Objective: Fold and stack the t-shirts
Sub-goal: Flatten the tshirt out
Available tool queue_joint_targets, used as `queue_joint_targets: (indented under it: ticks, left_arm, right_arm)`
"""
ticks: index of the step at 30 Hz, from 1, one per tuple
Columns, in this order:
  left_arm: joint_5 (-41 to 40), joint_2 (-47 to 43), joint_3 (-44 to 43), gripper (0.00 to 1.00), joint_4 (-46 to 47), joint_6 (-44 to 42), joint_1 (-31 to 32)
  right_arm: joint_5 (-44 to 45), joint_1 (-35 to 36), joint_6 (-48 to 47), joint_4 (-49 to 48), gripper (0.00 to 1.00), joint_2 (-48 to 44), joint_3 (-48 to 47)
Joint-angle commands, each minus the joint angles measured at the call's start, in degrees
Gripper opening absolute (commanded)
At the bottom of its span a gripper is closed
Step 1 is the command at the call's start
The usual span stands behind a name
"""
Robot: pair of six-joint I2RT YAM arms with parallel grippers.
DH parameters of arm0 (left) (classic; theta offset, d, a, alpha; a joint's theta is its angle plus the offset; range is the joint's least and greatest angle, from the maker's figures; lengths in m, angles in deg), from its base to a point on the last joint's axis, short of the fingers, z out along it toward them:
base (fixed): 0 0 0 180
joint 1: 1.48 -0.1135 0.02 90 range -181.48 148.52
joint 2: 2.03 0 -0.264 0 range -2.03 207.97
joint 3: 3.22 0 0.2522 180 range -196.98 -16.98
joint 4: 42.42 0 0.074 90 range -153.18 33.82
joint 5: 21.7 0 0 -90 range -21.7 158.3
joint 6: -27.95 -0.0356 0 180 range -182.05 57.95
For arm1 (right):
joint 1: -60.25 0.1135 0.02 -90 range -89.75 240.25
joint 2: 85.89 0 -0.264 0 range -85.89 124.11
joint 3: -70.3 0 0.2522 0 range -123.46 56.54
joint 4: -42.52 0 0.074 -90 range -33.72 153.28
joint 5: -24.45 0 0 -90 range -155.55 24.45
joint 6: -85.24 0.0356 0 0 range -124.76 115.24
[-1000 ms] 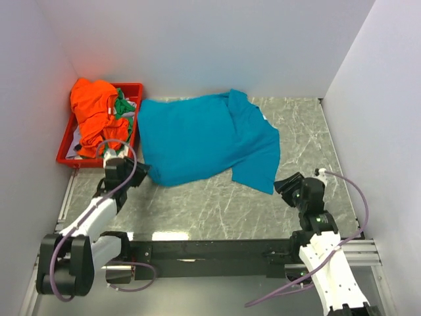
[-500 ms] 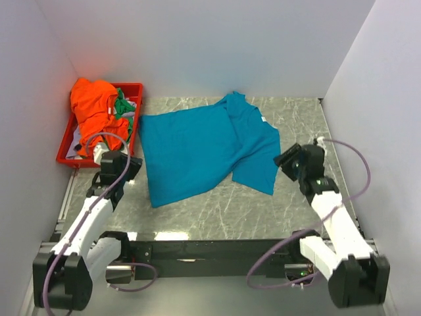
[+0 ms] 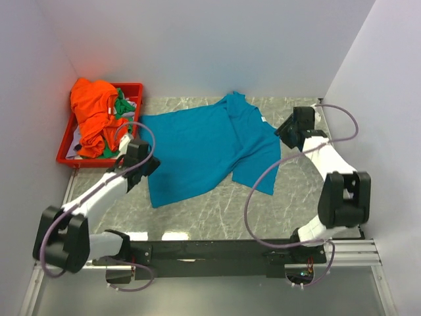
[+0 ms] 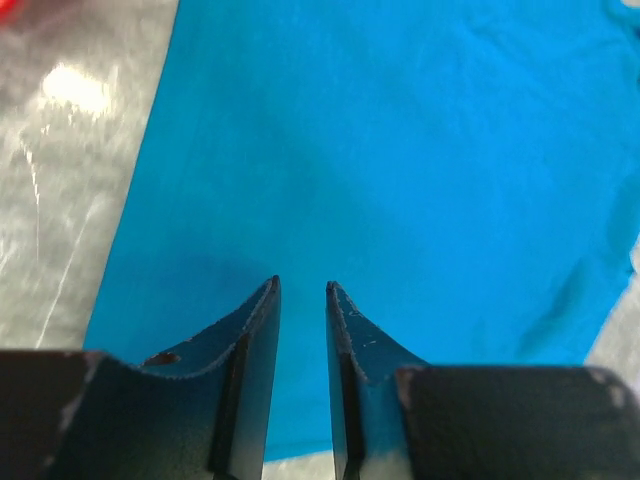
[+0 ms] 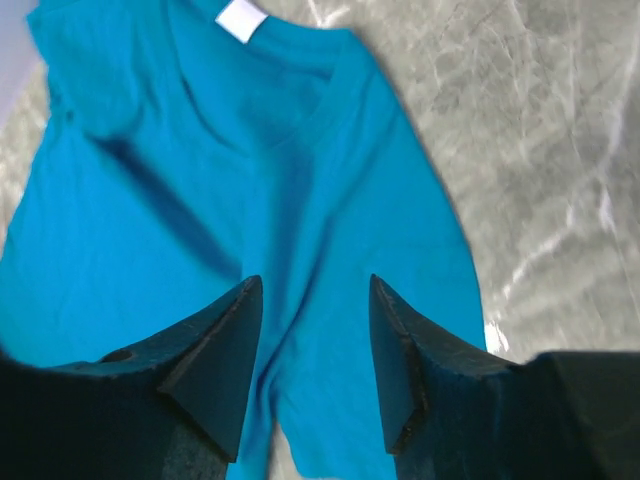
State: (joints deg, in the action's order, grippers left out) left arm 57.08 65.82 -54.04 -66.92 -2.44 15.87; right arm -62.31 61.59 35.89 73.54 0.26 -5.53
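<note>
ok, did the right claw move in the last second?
Yes. The right claw went from beside the shirt's lower right corner up toward the back wall, and is now at the right edge of the teal-blue t-shirt.

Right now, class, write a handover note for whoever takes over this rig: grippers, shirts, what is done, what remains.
Left gripper: open, empty, over the teal-blue cloth t-shirt.
Right gripper: open, empty, near its collar.
Teal shirt lies spread, partly rumpled, on the marble table; bright orange t-shirt and green t-shirt bunched in the red plastic tray.
Done: nothing folded.
Left: fold all three, stack.
</note>
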Motion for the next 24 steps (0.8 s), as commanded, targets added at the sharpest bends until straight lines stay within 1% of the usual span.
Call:
queue_joint_targets:
  ticks: [1,2,3,4,5,6,7,8,11,17,20,24]
  left_arm:
    - [-3.7,5.2,-7.4,0.30,0.0,-1.3,0.1]
    - [-4.0,8.8,-8.9,0.30,-0.2,-1.8,0.1]
    - [-4.1,10.8,-10.6,0.30,-1.1,-2.1,0.0]
    - [-4.4,12.6,-14.1,0.30,-1.5,-2.5,-0.2]
    - [-4.6,16.7,-15.8,0.30,-2.0,-3.2,-0.5]
    - [-4.7,18.8,-17.6,0.29,-2.9,-3.6,-0.8]
    - [-4.7,20.8,-21.1,0.29,-3.3,-4.1,-1.1]
    - [-4.6,24.7,-22.9,0.29,-4.0,-4.8,-2.0]
    - [-3.6,31.1,-28.6,0.26,-5.0,-6.5,-3.6]
    - [-4.0,41.4,-37.2,0.25,-7.6,-8.9,-5.9]
    - [-3.6,45.1,-40.3,0.23,-8.1,-10.3,-6.6]
    - [-4.1,48.5,-43.5,0.23,-9.6,-11.8,-7.3]
  right_arm:
    - [-1.7,-0.8,0.5,0.3,0.53,6.6,-4.8]
    - [-3.1,-0.8,0.8,-0.1,0.51,7.9,-5.2]
    - [-3.9,-0.8,1.5,-0.9,0.50,10.3,-5.6]
    - [-5.0,-0.9,2.0,-1.3,0.49,11.5,-6.0]
    - [-5.8,-0.8,2.4,-1.7,0.48,12.6,-6.3]
    - [-7.2,-0.9,3.1,-2.6,0.48,14.5,-6.3]
    - [-7.9,-0.9,3.5,-3.2,0.48,15.4,-6.0]
    - [-8.5,-0.8,3.9,-3.7,0.47,16.1,-5.9]
    - [-9.3,-0.7,5.2,-5.7,0.47,17.7,-4.1]
    - [-7.9,-0.7,6.8,-5.0,0.47,18.9,-1.9]
    - [-6.8,-0.8,7.4,-4.6,0.47,18.3,-0.2]
    - [-5.3,-0.7,7.4,-1.2,0.45,18.9,0.1]
